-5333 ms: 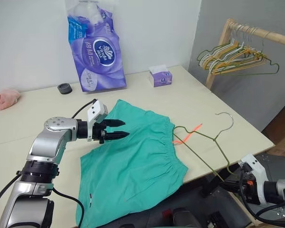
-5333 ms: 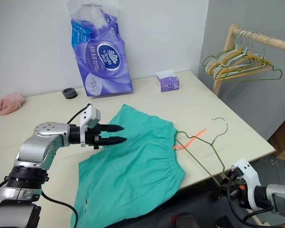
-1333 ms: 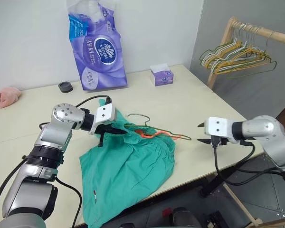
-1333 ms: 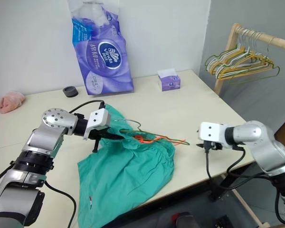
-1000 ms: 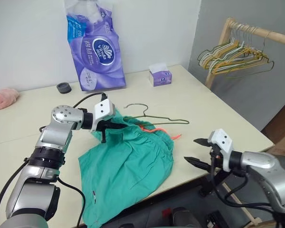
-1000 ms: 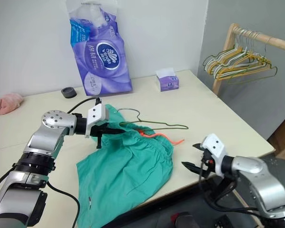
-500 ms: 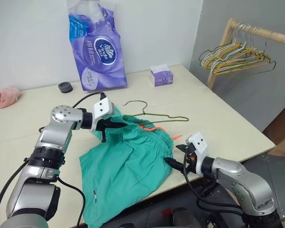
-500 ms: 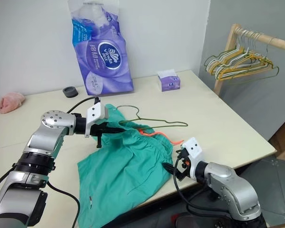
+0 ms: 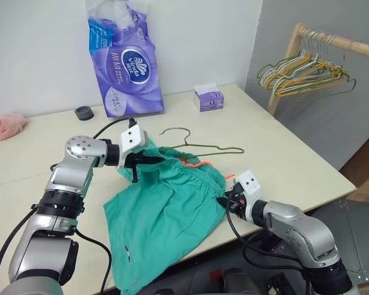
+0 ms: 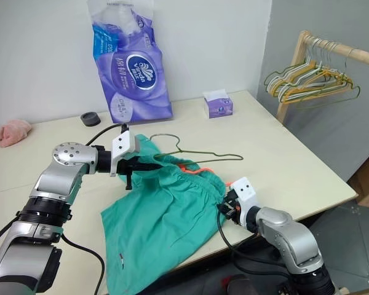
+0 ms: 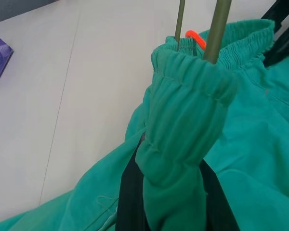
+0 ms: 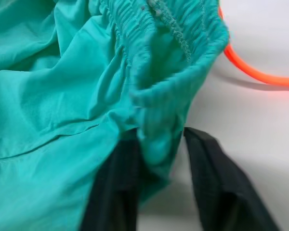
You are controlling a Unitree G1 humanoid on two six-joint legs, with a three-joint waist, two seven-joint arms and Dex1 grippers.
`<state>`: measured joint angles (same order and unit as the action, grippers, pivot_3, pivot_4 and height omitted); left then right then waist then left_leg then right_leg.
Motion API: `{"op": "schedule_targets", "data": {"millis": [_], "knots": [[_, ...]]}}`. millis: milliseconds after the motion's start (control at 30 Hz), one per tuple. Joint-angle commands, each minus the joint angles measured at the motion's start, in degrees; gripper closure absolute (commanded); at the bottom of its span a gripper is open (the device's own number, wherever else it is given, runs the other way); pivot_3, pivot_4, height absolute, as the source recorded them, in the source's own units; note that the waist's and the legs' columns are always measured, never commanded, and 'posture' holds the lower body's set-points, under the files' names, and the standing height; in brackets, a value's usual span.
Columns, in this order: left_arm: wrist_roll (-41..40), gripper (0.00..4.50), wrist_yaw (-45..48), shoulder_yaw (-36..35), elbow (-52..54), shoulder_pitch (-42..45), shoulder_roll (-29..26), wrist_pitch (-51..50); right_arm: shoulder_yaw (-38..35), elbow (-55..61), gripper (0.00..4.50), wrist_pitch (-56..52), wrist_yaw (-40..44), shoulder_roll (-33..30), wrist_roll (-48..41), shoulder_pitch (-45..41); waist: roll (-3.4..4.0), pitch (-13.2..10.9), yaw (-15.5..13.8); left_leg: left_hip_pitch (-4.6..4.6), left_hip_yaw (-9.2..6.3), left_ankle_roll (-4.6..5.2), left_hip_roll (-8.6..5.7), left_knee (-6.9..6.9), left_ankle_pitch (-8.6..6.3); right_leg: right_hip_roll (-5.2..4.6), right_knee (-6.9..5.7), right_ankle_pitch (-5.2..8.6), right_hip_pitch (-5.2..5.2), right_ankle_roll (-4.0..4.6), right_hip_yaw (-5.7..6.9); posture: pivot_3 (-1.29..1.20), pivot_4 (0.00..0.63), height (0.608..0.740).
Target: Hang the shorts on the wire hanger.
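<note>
The teal-green shorts (image 9: 166, 209) lie bunched on the cream table (image 9: 277, 153), legs trailing toward the front edge. My left gripper (image 9: 146, 162) is shut on the far end of the gathered waistband, and fabric covers its fingers (image 11: 130, 202). The wire hanger (image 9: 212, 148) lies behind the waistband with its hook (image 9: 172, 131) pointing away from me. Two of its wires (image 11: 216, 29) run into the waistband at the left grip. My right gripper (image 12: 161, 137) is closing on the shorts at the near corner of the waistband, beside the orange drawstring (image 12: 250, 72).
A purple tissue pack (image 9: 124, 61) stands at the back wall, with a small tissue box (image 9: 208, 98) to its right and a black ring (image 9: 83, 113) to its left. A pink cloth (image 9: 5, 126) lies far left. A wooden rack (image 9: 295, 43) with bunched hangers stands off the table's right side.
My right gripper came in from the table's front edge to the near corner of the waistband and is closing on it. The left gripper closed and kept its place.
</note>
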<state>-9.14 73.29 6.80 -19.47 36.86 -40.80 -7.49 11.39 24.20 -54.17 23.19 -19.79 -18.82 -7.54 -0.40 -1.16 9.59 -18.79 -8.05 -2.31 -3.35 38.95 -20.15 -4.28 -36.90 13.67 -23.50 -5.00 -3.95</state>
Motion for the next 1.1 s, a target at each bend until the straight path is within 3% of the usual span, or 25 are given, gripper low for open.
{"op": "schedule_targets", "data": {"millis": [33,367,667,1100], "knots": [[-2.01,4.50,1.04,-2.17,3.11,0.24,-1.67,-0.87,-1.66,-0.46,4.43,3.87,-1.15,0.28,1.48,-1.44,0.00,0.00,0.07,0.00,0.00,0.00,0.00,0.00,0.00,0.00,0.00,0.00,0.00,0.00,0.00,-0.19,0.000,0.740],[-4.30,4.50,1.67,-3.64,5.08,-0.78,-3.67,-4.57,-3.81,-3.72,4.48,9.43,-2.90,0.15,4.07,-2.76,0.00,0.00,0.10,0.00,0.00,0.00,-0.01,-0.01,0.00,0.00,-0.01,0.00,0.00,0.00,0.00,-0.19,0.000,0.740],[-3.76,4.50,10.33,-1.11,4.97,-3.13,-11.09,-6.43,-7.09,-3.27,4.48,10.55,-1.51,-3.62,4.03,-0.21,0.01,0.00,0.07,0.01,0.01,0.03,-0.02,-0.03,-0.01,0.05,0.00,0.00,0.01,0.00,0.00,-0.19,0.000,0.740],[3.93,4.50,7.69,1.88,-2.53,-1.83,-10.96,4.07,-7.14,2.20,4.48,9.27,0.43,-6.07,3.27,1.35,0.01,-0.01,0.10,0.02,0.02,0.03,0.00,-0.01,-0.02,0.05,0.00,0.00,0.03,0.00,-0.01,-0.21,0.000,0.740]]}}
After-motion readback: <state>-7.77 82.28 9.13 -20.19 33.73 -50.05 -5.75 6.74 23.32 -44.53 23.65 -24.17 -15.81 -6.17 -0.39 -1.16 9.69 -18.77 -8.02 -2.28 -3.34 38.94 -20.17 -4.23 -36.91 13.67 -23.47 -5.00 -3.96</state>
